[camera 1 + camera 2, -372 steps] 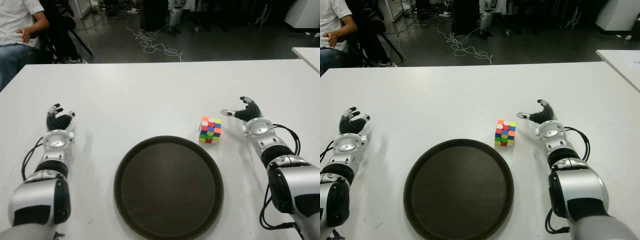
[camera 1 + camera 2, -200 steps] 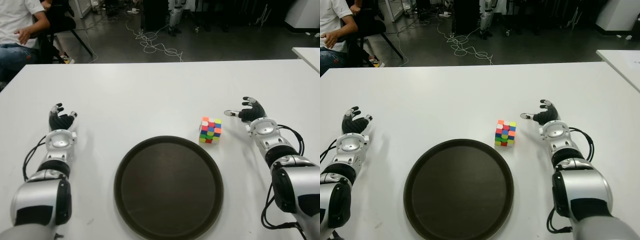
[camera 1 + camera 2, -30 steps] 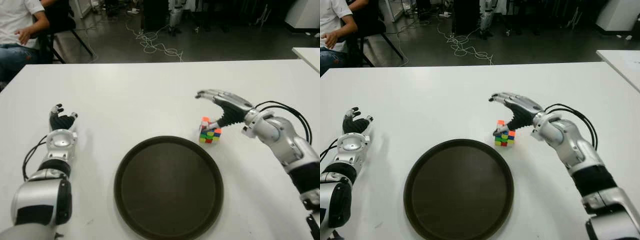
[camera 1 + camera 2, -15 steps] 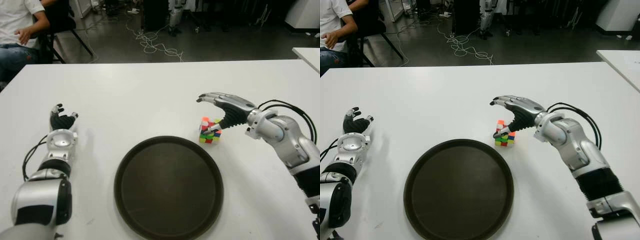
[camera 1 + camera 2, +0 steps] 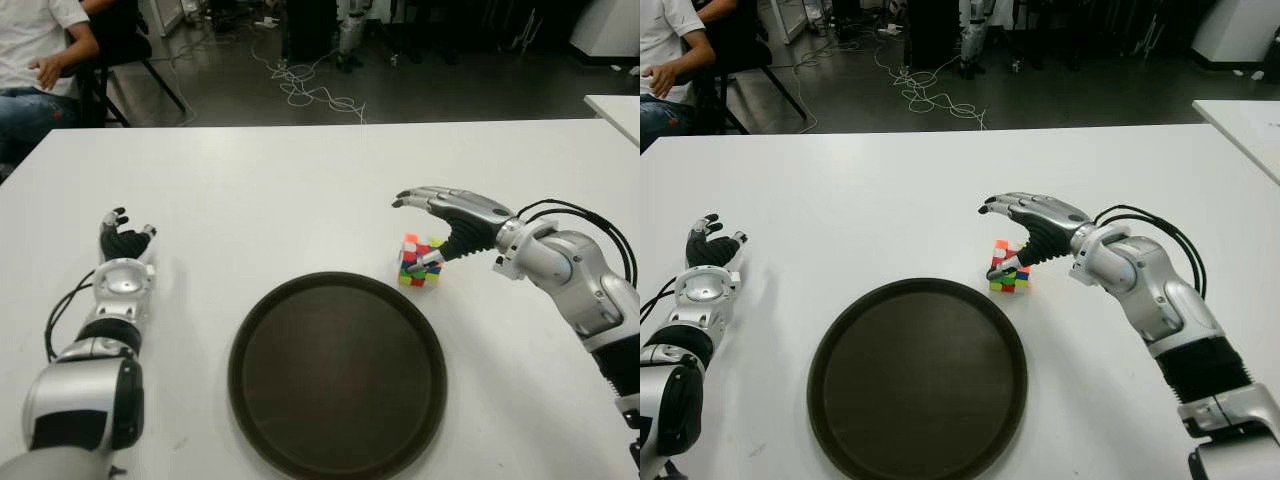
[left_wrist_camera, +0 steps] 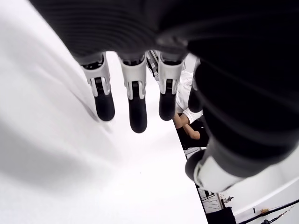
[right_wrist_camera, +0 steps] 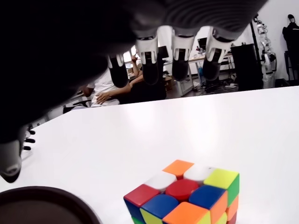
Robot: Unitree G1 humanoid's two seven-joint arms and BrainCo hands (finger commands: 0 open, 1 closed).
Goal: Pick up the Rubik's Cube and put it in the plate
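The Rubik's Cube stands on the white table, just beside the rim of the dark round plate, at about 1 o'clock from the plate's centre. The right hand hovers over the cube from the 3 o'clock side, its fingers stretched out and spread above the top face, and the thumb comes low near the side of the cube that faces the robot. In the right wrist view the fingertips hang clearly above the coloured squares and do not touch them, so the hand holds nothing. The left hand shows far at 9 o'clock of the plate, its fingers relaxed and holding nothing. I judge that the step in hand is the reach and the grasp, not yet the lift. The next move calls for lowering the palm, closing fingers and thumb on opposite faces of the cube, then lifting it and carrying it toward 7 o'clock, over the plate's rim, before letting go
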